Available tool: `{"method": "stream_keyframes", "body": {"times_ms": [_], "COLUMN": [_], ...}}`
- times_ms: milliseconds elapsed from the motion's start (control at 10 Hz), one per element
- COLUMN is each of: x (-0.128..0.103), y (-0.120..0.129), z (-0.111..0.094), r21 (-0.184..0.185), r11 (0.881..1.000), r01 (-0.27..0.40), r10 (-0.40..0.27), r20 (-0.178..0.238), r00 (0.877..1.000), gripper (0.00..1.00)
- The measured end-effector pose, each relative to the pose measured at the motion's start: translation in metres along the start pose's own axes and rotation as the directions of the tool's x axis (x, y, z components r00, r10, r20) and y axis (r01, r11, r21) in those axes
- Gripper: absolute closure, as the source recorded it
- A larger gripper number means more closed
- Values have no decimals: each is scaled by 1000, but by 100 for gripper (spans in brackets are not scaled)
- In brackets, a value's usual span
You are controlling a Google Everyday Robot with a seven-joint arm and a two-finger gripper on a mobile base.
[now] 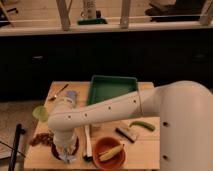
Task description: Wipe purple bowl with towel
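The purple bowl (74, 148) sits at the front left of the wooden table (145, 147), mostly covered by my arm. Only its dark rim shows. A pale bit of towel (68, 158) shows at the bowl's front edge under my wrist. My gripper (65, 149) points straight down into the bowl and is hidden by the thick white wrist above it. My white arm reaches in from the right across the table.
A green tray (112, 88) stands at the back. An orange bowl with a banana (109, 153) is right of the purple bowl, with a white utensil (88, 142) between them. A brush (128, 134), a green pod (142, 125), a lime-green ball (40, 113) and brown bits (42, 139) lie around.
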Motion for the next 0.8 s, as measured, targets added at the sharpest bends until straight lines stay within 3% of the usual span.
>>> {"method": "stream_keyframes", "body": {"times_ms": [200, 400, 800], "x": [12, 32, 55], "y": [20, 21, -5], "z": [-6, -12, -22], "r21": [2, -2, -13], "r11": [999, 998, 999], "r01": [-47, -69, -41], "r10": [47, 69, 40], "r20": [-16, -38, -70], "r00": [999, 997, 997], "gripper": [100, 100, 100]}}
